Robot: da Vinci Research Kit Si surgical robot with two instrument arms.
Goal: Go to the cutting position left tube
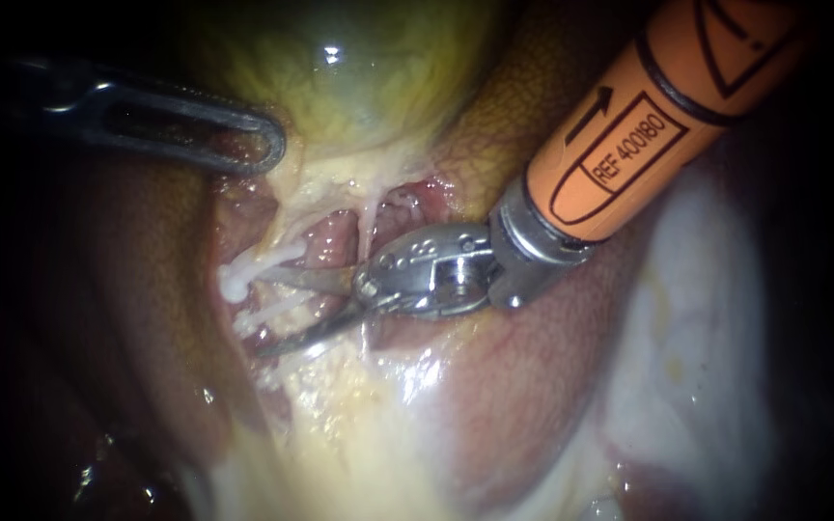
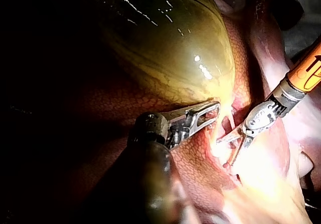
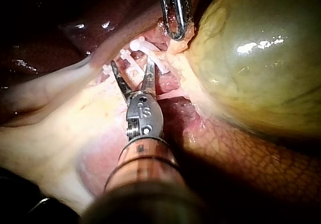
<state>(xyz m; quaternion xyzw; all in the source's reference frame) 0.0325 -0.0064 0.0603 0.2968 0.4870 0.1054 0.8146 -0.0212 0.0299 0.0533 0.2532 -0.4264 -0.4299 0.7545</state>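
Endoscope view: the right instrument (image 1: 264, 313) comes in from the upper right. Its claw is spread wide, one thin blade on either side of a pale tube (image 1: 287, 305), not pinching it. A second tube (image 1: 243, 277) lies just beside. The left instrument (image 1: 267, 145) has its claw closed on the gallbladder (image 1: 359, 77) at its pale edge, above both tubes.

Right instrument (image 1: 267, 312): bright polished metal tip, smooth. Sleeve (image 1: 629, 125): orange, matt, plastic-looking. Left instrument (image 1: 263, 145): darker metal, dull sheen. Gallbladder (image 1: 359, 68): smooth, wet, glossy. Liver (image 3: 241, 153): finely pebbled, moist. Clips (image 1: 236, 282): white, plastic-looking, smooth. Pale tissue (image 1: 378, 415): slick, shiny.
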